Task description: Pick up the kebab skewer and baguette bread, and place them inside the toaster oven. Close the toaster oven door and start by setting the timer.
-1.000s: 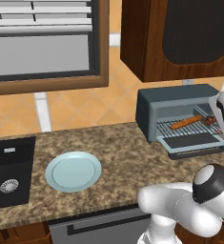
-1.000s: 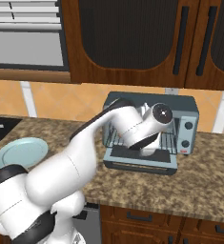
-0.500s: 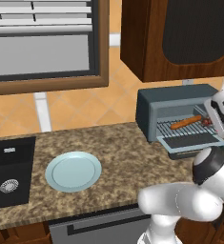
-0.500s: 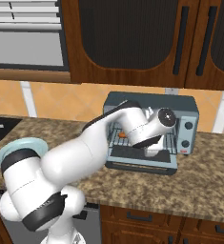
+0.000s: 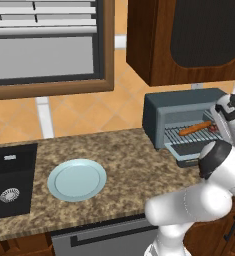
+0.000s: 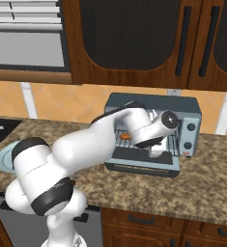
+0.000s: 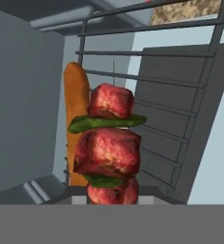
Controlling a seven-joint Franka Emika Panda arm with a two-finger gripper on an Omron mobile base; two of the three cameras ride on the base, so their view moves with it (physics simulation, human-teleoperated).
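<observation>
kebab skewer [image 7: 111, 155] base cut off — fingertips hidden
</observation>
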